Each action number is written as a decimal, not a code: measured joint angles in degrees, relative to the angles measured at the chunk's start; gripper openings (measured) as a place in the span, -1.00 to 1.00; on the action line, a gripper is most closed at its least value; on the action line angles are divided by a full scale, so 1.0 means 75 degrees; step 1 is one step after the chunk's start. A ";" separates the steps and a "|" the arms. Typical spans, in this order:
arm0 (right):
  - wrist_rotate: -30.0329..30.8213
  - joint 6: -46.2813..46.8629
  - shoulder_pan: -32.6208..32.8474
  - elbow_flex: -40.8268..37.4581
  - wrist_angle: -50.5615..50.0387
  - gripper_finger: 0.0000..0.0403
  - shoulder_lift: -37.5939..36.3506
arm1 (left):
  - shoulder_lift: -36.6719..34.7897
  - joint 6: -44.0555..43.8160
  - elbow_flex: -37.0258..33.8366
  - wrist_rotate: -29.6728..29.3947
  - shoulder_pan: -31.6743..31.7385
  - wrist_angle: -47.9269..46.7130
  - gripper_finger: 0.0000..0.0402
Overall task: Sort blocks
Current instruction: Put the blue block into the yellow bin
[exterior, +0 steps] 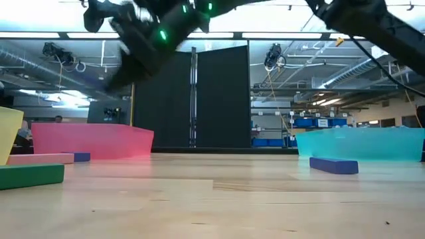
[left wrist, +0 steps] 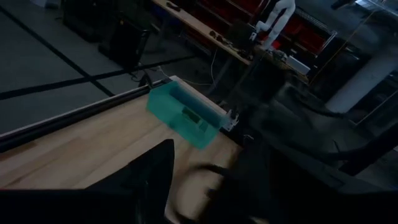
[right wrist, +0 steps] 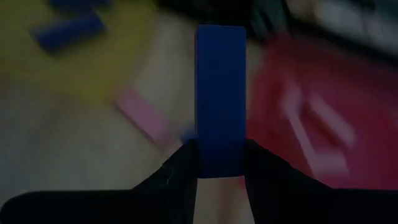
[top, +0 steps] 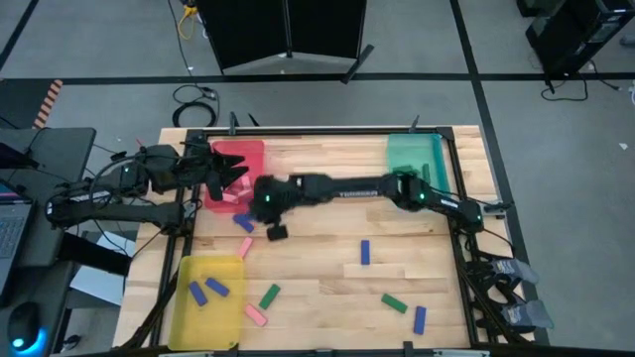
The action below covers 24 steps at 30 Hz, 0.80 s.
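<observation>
1. My right claw (right wrist: pixel 219 163) clenches a blue block (right wrist: pixel 221 93), above wood table (top: pixel 327 273) by red tray (top: pixel 248 157).
2. My left claw (top: pixel 230 171) is spread, empty, over red tray.
3. Room behind: black panels (exterior: pixel 192 96), ceiling lights.

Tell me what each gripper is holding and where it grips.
The right gripper pinches a blue block by one end, the rest sticking out ahead. The left gripper, over the red tray, holds nothing visible.

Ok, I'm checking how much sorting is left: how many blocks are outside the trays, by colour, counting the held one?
Blue: 4
Pink: 2
Green: 2
Total: 8
</observation>
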 joint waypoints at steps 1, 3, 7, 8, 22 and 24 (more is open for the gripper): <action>0.0002 0.0039 0.0204 0.0000 0.0218 -0.45 -0.0022 | 0.0000 -0.0003 0.0000 0.0006 0.0000 0.0000 0.24; 0.0002 0.0223 0.0574 0.0003 0.0740 -0.45 -0.0036 | 0.0001 -0.0003 0.0000 0.0012 0.0000 0.0000 0.24; 0.0010 0.0745 0.1196 0.0002 0.2084 -0.45 0.0054 | 0.0002 -0.0006 0.0000 0.0014 0.0000 0.0003 0.24; 0.0018 0.0854 0.1305 -0.0028 0.2373 -0.45 0.0062 | 0.0003 -0.0006 0.0000 0.0016 0.0000 0.0008 0.24; -0.0024 0.2333 0.1565 -0.0236 0.4785 -0.45 0.0946 | 0.0000 -0.0035 0.0000 0.0038 -0.0003 0.0219 0.24; -0.0024 0.2398 0.1542 -0.0260 0.4773 -0.44 0.0946 | 0.0003 -0.0030 0.0000 0.0036 -0.0003 0.0236 0.24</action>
